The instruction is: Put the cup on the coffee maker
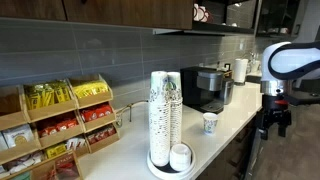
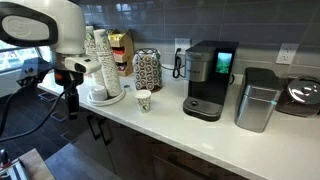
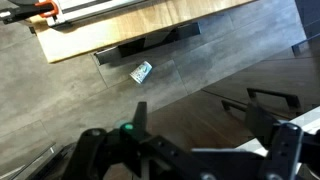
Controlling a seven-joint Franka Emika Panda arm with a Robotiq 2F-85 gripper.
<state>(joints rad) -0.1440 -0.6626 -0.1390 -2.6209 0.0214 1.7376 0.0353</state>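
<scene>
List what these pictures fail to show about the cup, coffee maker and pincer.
Cup: print too small in both exterior views; absent from the wrist view, which faces floor.
Coffee maker: recess too dark in an exterior view.
Pincer: small, dark in both exterior views; gap unreadable in one.

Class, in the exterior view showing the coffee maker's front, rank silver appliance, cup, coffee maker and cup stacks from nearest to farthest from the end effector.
1. cup stacks, beside the end effector
2. cup, mid-counter
3. coffee maker, further along
4. silver appliance, beyond it
</scene>
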